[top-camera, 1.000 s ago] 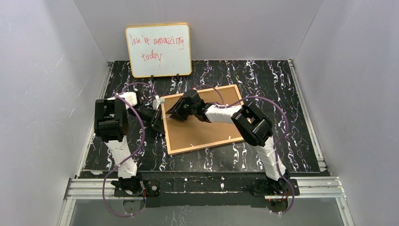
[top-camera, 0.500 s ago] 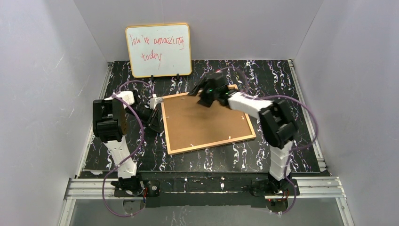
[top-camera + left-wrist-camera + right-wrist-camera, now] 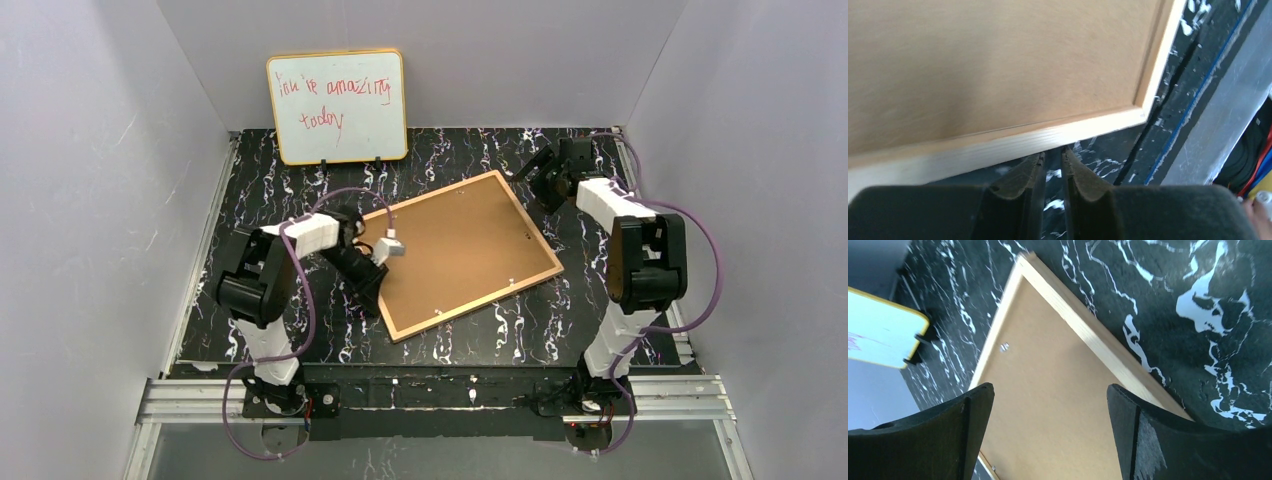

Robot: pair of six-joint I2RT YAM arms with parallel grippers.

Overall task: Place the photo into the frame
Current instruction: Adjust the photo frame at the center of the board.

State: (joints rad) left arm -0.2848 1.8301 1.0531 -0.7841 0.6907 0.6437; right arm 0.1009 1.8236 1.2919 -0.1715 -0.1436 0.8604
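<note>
The frame (image 3: 470, 250) lies face down on the black marbled table, brown fibreboard back up, skewed with one corner toward the far right. My left gripper (image 3: 375, 285) sits low at the frame's near-left edge. In the left wrist view its fingertips (image 3: 1034, 165) almost touch the pale wooden rim (image 3: 998, 142); the jaws are nearly shut, a thin slit with only table showing between them. My right gripper (image 3: 530, 185) hovers over the frame's far right corner, jaws wide open and empty, with the frame's back (image 3: 1048, 370) below them. The photo is out of view.
A yellow-rimmed whiteboard (image 3: 337, 105) with red handwriting stands on clips at the back left, also visible as the whiteboard (image 3: 878, 335) in the right wrist view. Grey walls enclose the table on three sides. A metal rail (image 3: 440, 392) runs along the near edge.
The right arm swung from the frame's left part to its far right corner and opened. The frame slid right and turned. The left gripper moved right and toward the near side to the frame's near-left edge.
</note>
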